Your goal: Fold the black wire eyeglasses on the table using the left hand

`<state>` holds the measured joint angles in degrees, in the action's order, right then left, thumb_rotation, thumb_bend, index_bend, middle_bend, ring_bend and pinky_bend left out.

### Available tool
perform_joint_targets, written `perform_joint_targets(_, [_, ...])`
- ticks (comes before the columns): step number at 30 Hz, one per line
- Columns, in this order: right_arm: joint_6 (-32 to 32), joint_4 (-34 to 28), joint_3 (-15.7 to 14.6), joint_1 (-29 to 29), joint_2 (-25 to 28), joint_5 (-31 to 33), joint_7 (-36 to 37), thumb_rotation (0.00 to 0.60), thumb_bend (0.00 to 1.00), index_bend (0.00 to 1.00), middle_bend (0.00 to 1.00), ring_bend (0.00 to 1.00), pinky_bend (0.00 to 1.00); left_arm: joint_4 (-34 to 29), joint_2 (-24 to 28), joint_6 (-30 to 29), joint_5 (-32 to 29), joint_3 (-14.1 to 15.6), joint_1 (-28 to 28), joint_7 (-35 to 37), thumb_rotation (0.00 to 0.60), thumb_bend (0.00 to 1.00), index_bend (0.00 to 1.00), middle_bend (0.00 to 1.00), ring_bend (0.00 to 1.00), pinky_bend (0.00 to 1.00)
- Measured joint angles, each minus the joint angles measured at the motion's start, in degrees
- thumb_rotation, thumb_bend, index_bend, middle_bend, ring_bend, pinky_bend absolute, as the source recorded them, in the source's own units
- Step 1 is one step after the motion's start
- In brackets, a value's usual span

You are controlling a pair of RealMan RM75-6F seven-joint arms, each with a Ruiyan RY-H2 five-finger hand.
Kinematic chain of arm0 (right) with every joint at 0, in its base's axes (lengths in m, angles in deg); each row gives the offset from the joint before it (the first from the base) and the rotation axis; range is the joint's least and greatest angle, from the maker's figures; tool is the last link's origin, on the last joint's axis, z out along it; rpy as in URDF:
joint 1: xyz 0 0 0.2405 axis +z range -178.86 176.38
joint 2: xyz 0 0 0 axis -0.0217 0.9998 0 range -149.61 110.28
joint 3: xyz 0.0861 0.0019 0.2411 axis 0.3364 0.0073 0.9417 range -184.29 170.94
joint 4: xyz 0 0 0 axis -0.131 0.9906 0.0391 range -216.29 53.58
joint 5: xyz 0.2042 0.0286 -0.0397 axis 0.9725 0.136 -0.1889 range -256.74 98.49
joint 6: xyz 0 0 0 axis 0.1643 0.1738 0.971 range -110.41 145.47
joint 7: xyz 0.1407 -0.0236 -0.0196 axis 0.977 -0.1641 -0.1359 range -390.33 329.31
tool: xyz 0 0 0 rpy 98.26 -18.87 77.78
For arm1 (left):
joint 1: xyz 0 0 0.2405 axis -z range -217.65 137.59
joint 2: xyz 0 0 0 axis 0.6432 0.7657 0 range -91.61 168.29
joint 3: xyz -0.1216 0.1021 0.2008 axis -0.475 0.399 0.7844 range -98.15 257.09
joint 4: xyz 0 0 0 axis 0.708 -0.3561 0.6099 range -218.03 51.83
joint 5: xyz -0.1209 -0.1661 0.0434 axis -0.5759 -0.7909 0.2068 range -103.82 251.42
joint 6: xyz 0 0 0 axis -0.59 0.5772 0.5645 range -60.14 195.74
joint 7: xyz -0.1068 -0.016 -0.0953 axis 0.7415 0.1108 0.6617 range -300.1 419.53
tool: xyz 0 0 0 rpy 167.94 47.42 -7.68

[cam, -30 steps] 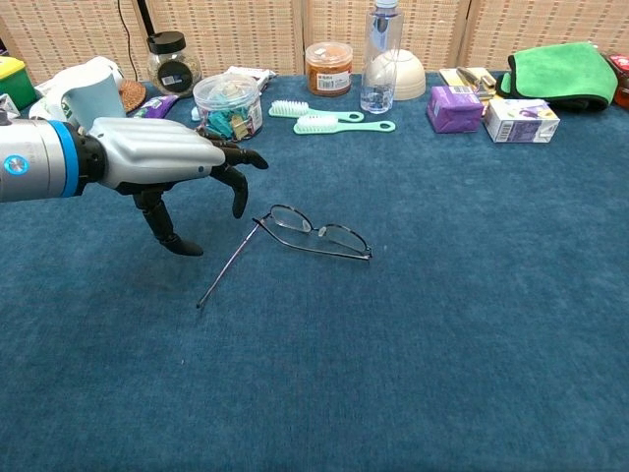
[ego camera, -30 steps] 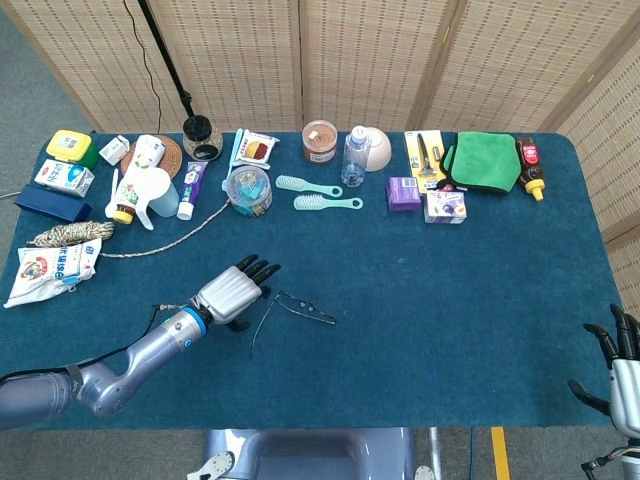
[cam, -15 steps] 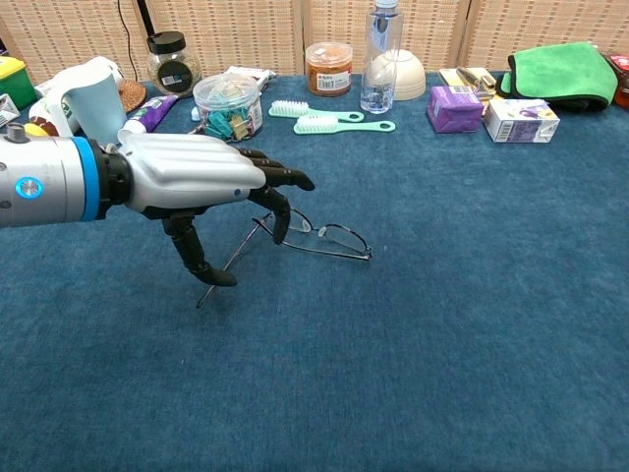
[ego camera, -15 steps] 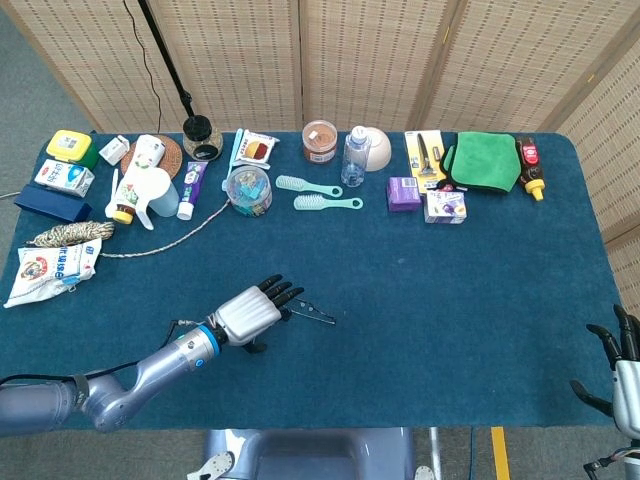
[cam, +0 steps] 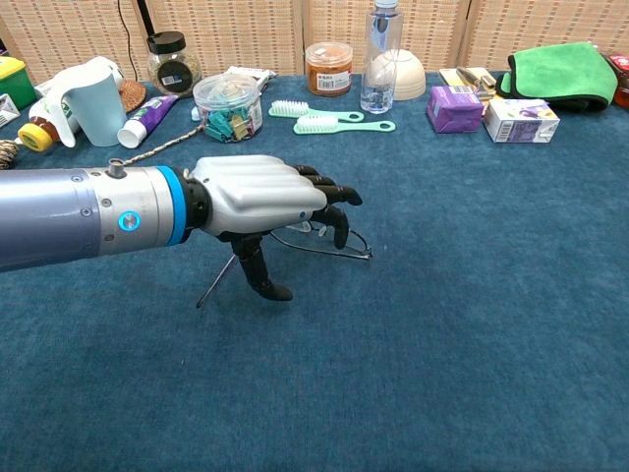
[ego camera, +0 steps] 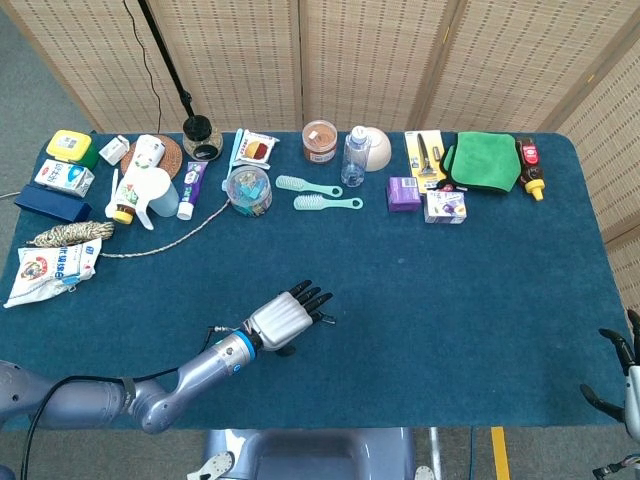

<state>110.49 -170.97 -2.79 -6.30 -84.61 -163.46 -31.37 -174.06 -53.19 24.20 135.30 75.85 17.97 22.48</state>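
The black wire eyeglasses point(cam: 356, 248) lie half-folded on the blue table point(cam: 472, 324), with one temple arm point(cam: 214, 285) stretched out toward the front left. My left hand point(cam: 260, 197) hovers right over the frame with its fingers spread forward and its thumb pointing down beside the temple arm. It holds nothing. In the head view the left hand point(ego camera: 288, 318) covers nearly all of the glasses. The spread fingers and part of the palm of my right hand point(ego camera: 622, 372) show, at the bottom right edge, far from the glasses.
Along the back stand a jar of clips point(cam: 226, 106), two mint brushes point(cam: 339, 123), a clear bottle point(cam: 378, 54), a purple box point(cam: 454, 106), a green cloth point(cam: 560, 74) and a pale blue cup point(cam: 93, 98). A rope point(ego camera: 150, 245) trails at the left.
My left hand has moved to the right, from beside the glasses to directly over them. The glasses have not moved. The right hand has slipped further toward the frame's edge.
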Motion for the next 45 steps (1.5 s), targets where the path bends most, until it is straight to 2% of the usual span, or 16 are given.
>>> perform_joint_targets(14, [-0.1, 0.4, 0.2, -0.1, -0.1, 0.1, 0.7, 0.6, 0.0, 0.23, 0.02, 0.05, 0.07, 3.5, -4.7, -5.8, -8.9, -1.8, 2.5, -7.3, 0.484, 0.2, 0.16, 0.0, 0.0, 0.0])
perform_joint_targets(21, [0.0, 0.5, 0.2, -0.3, 0.0, 0.3, 0.8, 0.6, 0.0, 0.23, 0.02, 0.05, 0.07, 3.8, -5.0, -6.2, -12.1, -2.5, 3.1, -7.6, 0.485, 0.2, 0.11, 0.0, 0.0, 0.0])
perform_joint_targets(27, [-0.2, 0.5, 0.2, -0.1, -0.1, 0.2, 0.7, 0.6, 0.0, 0.23, 0.02, 0.05, 0.07, -0.7, -1.4, -5.6, -10.7, -2.4, 1.9, -3.2, 0.484, 0.2, 0.08, 0.0, 0.0, 0.0])
perform_joint_targets(32, [-0.8, 0.4, 0.2, 0.3, -0.2, -0.2, 0.5, 0.6, 0.0, 0.23, 0.02, 0.05, 0.07, -3.6, 2.5, -6.5, -5.8, -1.3, -0.1, 0.3, 0.484, 0.2, 0.08, 0.0, 0.0, 0.0])
perform_joint_targets(37, [-1.1, 0.1, 0.2, 0.8, -0.4, -0.7, 0.0, 0.6, 0.0, 0.24, 0.02, 0.05, 0.07, -3.7, 5.9, -7.5, -2.5, 0.7, -2.0, 2.1, 0.484, 0.2, 0.11, 0.0, 0.0, 0.0])
perform_joint_targets(45, [-1.0, -0.5, 0.2, 0.9, -0.1, -0.8, -0.6, 0.6, 0.0, 0.23, 0.02, 0.05, 0.07, -0.4, 4.8, -5.8, -3.2, 1.4, -2.1, 2.6, 0.485, 0.2, 0.12, 0.0, 0.0, 0.0])
